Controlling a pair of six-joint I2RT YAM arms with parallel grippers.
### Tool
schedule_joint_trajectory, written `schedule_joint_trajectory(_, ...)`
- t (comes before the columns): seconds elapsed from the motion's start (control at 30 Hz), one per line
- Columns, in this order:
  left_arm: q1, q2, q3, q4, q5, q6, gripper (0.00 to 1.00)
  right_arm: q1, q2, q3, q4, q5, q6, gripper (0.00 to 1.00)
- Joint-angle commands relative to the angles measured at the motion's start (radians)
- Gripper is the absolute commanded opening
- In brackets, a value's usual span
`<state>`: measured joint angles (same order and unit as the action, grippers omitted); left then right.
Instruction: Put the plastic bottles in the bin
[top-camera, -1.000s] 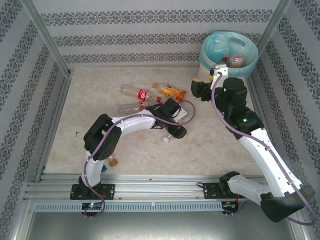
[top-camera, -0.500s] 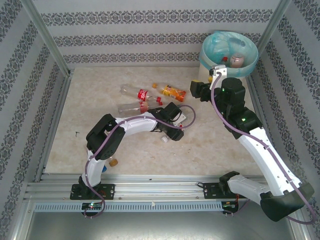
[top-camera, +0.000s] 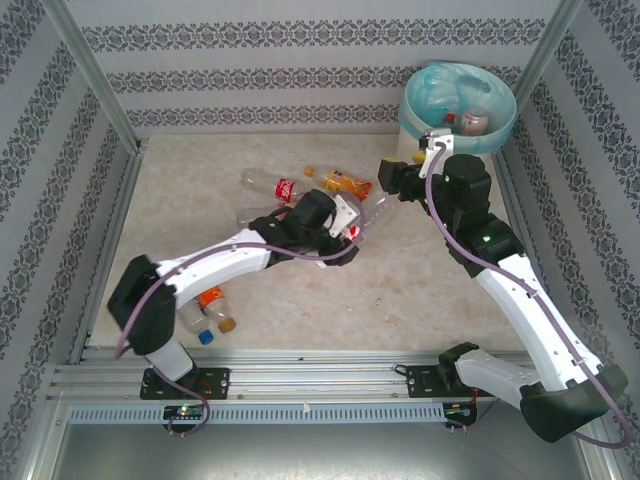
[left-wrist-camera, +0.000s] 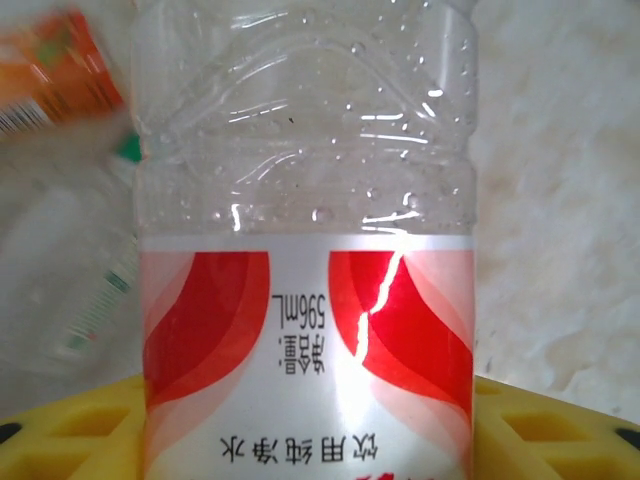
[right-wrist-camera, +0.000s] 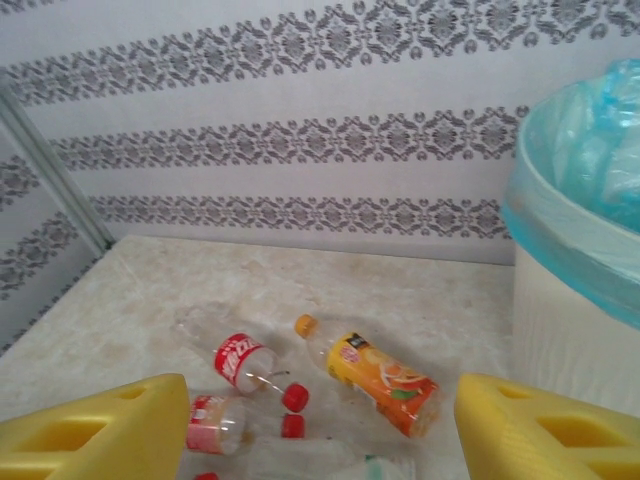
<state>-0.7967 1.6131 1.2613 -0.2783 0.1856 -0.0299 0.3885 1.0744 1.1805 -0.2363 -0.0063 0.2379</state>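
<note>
We see the left gripper (top-camera: 347, 223) clamped on a red-labelled bottle (left-wrist-camera: 300, 300); the right gripper (right-wrist-camera: 320, 412) gapes empty, bin (right-wrist-camera: 568, 305) rim beside its right jaw.

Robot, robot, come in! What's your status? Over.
Left gripper clamped on red-label bottle. Right gripper open, empty, near bin. Orange bottle lying loose nearby.

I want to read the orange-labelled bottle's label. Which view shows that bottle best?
Right wrist: the orange-labelled bottle lies whole and close. Top external shows it small; left wrist, perhaps a blurred orange corner.
</note>
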Motion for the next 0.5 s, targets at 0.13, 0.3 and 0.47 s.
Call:
schedule_joint_trajectory(0.13, 0.022, -0.199, -0.150, 0.237, -0.114, 0.031, 0.59, 0.040, 0.092, 0.064, 0.085, -0.154, 0.037, 0.72)
schedule_joint_trajectory(0.3, 0.022, -0.289, -0.227, 0.330, -0.181, 0.039, 0.59, 0.083, 0.147, 0.107, 0.097, -0.184, 0.041, 0.76)
schedule_joint_trajectory(0.47, 0.022, -0.342, -0.281, 0.398, -0.230, 0.042, 0.59, 0.097, 0.192, 0.138, 0.074, -0.189, 0.053, 0.77)
